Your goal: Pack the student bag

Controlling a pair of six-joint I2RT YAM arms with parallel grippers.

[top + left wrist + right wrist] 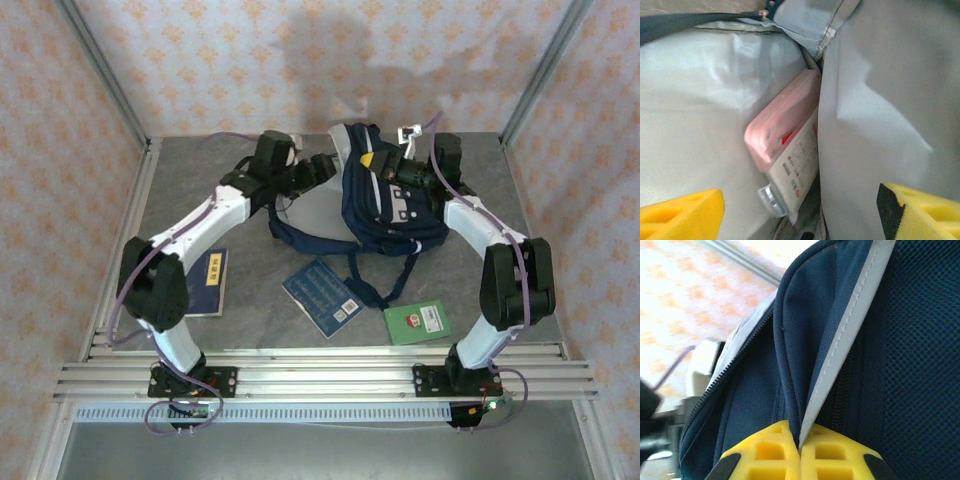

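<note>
Student bag (385,205) sits at the far middle of the table (260,300); our right gripper (800,445) pinches a fold of its fabric, our left gripper (800,215) hangs spread inside above the pink box (785,120). We should draw the left straight out, clear of the lining (700,125)

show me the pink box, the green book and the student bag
pink box (782,117): left wrist view, on its pink lid.
green book (418,322): top external view, middle of its cover.
student bag (365,205): top external view, on its navy front fabric.
</note>
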